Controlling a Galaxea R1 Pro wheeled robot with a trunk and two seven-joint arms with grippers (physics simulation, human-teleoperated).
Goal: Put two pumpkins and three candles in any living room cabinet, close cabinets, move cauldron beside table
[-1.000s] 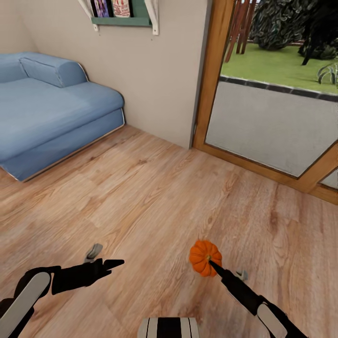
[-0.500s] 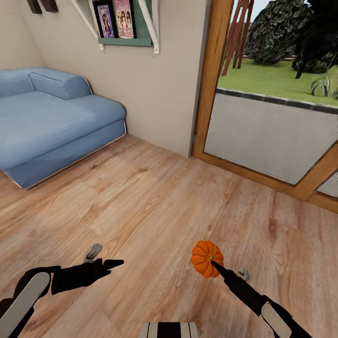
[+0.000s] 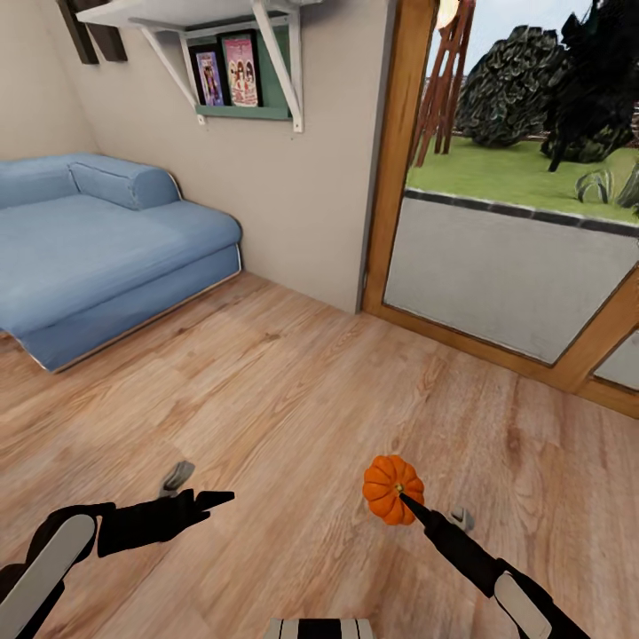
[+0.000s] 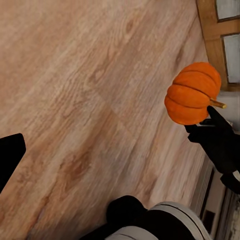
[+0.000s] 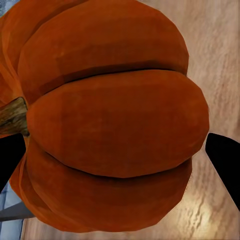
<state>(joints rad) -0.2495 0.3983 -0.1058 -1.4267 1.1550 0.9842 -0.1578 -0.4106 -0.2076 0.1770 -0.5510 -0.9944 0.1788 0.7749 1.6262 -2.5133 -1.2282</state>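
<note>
Open floor (image 3: 293, 390) ahead — sofa (image 3: 98, 240) far left.

Both arms are matt black with rounded white shell panels on the forearms. The left gripper (image 3: 217, 498) and right gripper (image 3: 401, 499) are black, with slim tapering fingers. A white trunk part with black stripes shows at the head view's lower edge.

Bright orange ribbed pumpkin (image 3: 391, 487) with brownish stem, black right gripper (image 3: 406, 502), blue sofa (image 3: 98, 240) far left, light wood-grain floor (image 3: 284, 390), apparently green shelf (image 3: 244, 112).
</note>
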